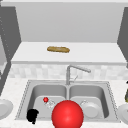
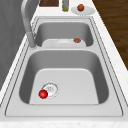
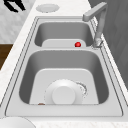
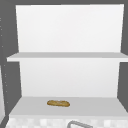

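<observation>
At the front-left corner of the sink (image 1: 110, 86) we see a black hand (image 1: 32, 115), the left hand, held in the air in front of the counter's front edge; we can't tell whether its fingers are straight or curled, and we see nothing in it. Same hand in the right side view, top-left, out past the counter's front edge. Nearest thing to it is the white plate on the left counter; a small red ball (image 1: 45, 99) is on the left basin floor, touching the edge of the drain (image 2: 50, 88), near the hand but apart from it. Big red sphere (image 1: 67, 114) sits front and centre in the front view, covering the divider's front end. Right basin holds a white plate (image 3: 64, 93) lying upside down beside its own drain, with a small brownish thing (image 2: 77, 40) at its front edge. Faucet (image 1: 75, 71) stands behind the divider, spout turned right. White plates sit on the counter on both sides; the right one (image 2: 83, 10) carries a brown round item (image 2: 80, 7), a bottle (image 2: 65, 5) beside it. Up on the lower shelf (image 4: 100, 106) lies a bread loaf (image 4: 58, 103).
</observation>
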Robot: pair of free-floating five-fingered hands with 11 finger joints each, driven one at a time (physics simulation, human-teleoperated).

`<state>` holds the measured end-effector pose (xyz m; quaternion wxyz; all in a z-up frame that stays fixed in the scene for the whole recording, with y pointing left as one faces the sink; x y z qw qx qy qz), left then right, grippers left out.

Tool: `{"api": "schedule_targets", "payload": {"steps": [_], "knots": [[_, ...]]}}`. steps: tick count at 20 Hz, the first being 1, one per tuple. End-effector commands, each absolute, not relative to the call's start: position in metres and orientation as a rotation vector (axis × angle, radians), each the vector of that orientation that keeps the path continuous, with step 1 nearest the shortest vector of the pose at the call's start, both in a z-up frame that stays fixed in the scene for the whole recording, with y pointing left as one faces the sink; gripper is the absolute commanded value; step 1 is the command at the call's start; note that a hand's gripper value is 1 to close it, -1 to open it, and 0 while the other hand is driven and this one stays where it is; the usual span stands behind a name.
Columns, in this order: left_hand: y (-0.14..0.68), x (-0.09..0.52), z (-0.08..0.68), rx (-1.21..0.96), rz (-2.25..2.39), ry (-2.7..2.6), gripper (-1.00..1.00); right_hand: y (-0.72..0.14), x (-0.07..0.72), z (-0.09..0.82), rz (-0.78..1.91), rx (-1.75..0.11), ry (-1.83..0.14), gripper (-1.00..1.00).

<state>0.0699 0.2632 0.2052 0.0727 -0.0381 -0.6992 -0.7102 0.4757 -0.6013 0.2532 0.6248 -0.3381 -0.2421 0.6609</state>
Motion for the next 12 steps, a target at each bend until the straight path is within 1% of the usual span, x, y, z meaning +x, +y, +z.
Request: {"api": "schedule_targets", "payload": {"steps": [1,12], "knots": [[0.2632,0.0699,0.2052,-0.114,-2.133,-2.101,0.00,-0.6034,0.4788,0.2532,1.535,-0.755,-0.544,-1.00],[0.2632,0.0699,0.2052,-0.114,-2.133,-2.101,0.00,-0.6099,0.4795,0.2500,1.526,-0.741,-0.536,-1.00]]}}
